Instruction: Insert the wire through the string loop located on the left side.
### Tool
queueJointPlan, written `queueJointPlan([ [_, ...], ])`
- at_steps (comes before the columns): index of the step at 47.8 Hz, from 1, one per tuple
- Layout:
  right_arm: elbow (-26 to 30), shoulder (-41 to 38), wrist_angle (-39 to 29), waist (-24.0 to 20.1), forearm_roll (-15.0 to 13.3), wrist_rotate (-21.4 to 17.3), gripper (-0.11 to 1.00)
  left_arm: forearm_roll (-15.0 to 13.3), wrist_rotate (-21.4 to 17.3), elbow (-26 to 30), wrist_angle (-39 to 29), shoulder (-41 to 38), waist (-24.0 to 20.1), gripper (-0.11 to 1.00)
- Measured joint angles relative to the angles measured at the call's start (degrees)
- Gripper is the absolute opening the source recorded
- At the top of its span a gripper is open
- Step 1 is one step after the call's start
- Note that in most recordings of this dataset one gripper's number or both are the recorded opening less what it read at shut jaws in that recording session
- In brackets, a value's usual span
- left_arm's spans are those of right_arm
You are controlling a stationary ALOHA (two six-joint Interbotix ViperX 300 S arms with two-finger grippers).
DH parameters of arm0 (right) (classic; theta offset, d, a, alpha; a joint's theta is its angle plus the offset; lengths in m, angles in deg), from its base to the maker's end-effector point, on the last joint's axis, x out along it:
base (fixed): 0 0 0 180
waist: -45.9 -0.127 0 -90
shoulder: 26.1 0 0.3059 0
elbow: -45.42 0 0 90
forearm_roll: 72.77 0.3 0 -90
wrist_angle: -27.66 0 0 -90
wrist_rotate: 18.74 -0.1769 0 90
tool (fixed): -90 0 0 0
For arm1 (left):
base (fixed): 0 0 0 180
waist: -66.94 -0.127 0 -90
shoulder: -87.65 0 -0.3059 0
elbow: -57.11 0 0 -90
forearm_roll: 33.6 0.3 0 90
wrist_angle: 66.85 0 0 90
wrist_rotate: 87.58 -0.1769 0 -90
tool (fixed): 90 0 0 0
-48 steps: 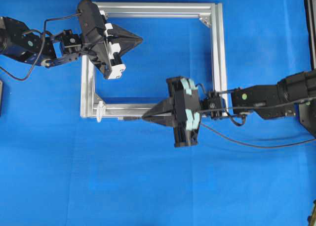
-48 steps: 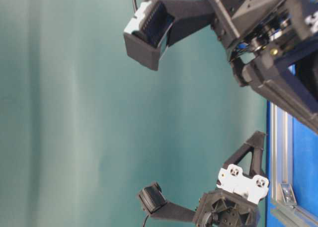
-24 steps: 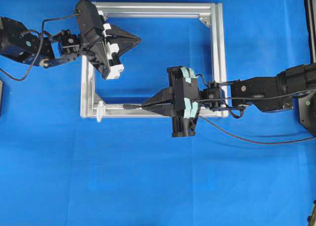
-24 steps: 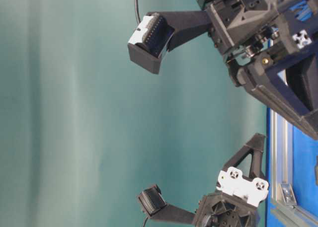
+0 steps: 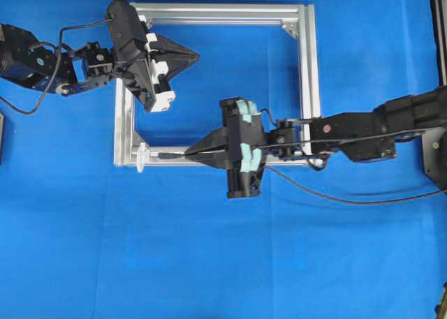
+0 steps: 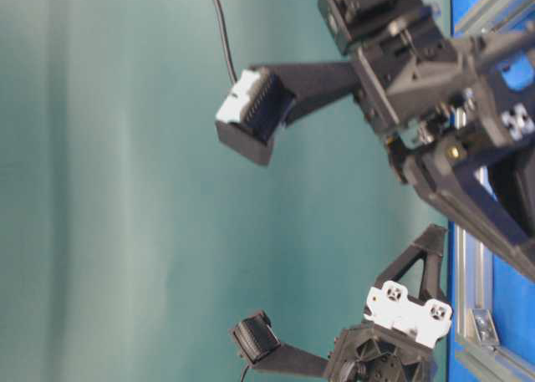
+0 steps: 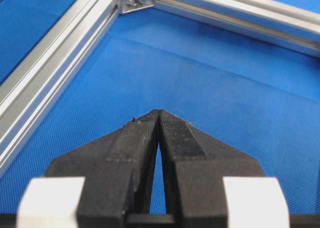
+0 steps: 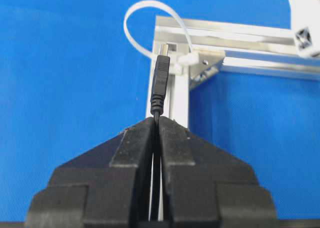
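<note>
Wire (image 8: 160,78), pinched just behind its plug by the clenched right gripper (image 8: 156,122), is pointing at the string loop (image 8: 150,26) and needing a straight, level push, while the left gripper (image 7: 159,113) is hanging closed and empty, well apart from the loop.

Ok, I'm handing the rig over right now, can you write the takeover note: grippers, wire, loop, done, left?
Right gripper: shut on the wire, plug sticking out ahead of its tips.
Left gripper: shut, empty, above the frame interior.
String loop: at the frame's lower left corner, just beyond the plug.
Done: wire grasped, plug aimed at the loop.
Left: push the plug through the loop; not threaded yet.
</note>
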Motion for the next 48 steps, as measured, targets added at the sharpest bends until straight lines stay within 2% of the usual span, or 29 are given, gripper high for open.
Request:
queueJointPlan([
  [18, 3.08, -2.55, -0.26, -0.09, 0.0, 0.09, 0.01, 0.09, 0.0, 0.0, 0.0, 0.0, 0.0, 0.0],
  [48, 3.08, -2.55, -0.26, -0.09, 0.0, 0.0, 0.01, 0.09, 0.0, 0.0, 0.0, 0.0, -0.09, 0.0],
])
